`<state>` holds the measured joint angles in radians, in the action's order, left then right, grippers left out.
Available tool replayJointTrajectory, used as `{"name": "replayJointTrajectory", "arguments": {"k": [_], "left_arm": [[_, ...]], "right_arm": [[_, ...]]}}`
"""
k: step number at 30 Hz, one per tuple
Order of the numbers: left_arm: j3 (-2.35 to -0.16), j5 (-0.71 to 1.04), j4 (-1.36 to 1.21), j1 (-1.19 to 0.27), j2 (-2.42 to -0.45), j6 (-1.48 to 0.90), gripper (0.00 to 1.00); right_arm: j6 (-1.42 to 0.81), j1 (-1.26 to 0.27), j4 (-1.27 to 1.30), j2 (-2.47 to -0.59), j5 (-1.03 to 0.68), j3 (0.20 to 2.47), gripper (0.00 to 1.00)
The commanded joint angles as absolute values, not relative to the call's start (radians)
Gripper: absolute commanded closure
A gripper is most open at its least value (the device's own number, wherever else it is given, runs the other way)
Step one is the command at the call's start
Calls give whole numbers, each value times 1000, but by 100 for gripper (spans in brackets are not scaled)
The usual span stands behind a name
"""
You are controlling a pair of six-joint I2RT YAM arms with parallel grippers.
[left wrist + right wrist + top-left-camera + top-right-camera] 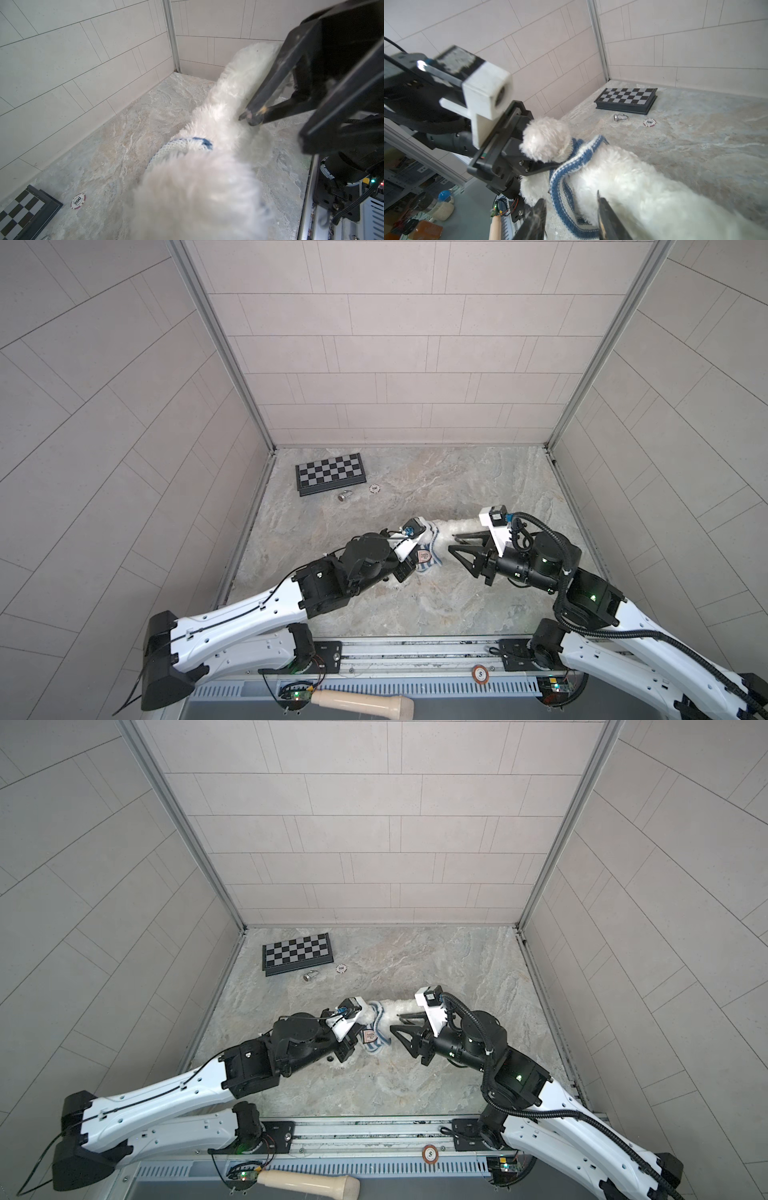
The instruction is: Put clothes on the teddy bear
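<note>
Bear (pixel 457 526) lies at frame centre in both top views, shirt (pixel 557 187) bunched round it. Left gripper (pixel 545 166) pinches the shirt; right gripper (pixel 570 197) hangs open just beside the bear.

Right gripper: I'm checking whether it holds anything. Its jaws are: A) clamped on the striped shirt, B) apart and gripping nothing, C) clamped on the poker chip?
B: the right gripper has its fingers standing apart above the teddy bear and the striped shirt, closed on neither.
</note>
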<state>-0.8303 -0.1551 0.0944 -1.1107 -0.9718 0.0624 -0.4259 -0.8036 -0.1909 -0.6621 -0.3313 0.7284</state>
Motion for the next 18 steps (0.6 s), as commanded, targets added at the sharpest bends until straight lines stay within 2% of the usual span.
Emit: {"name": "replayJointTrajectory", "arguments": {"k": [1, 8, 13, 15, 18], "left_arm": [[-853, -184, 49, -1106, -973, 23, 100], [-885, -212, 81, -1106, -1017, 22, 100], [-885, -204, 69, -1106, -1027, 19, 100], [-885, -187, 62, -1106, -1025, 21, 100], [-882, -192, 67, -1106, -1019, 26, 100]], "right_arm": [[-423, -823, -182, -695, -290, 729, 58], [-419, -885, -119, -790, -284, 732, 59], [-407, -908, -120, -830, -209, 732, 63], [-406, -908, -135, -840, -158, 733, 69], [-411, -908, -152, -830, -88, 731, 92]]}}
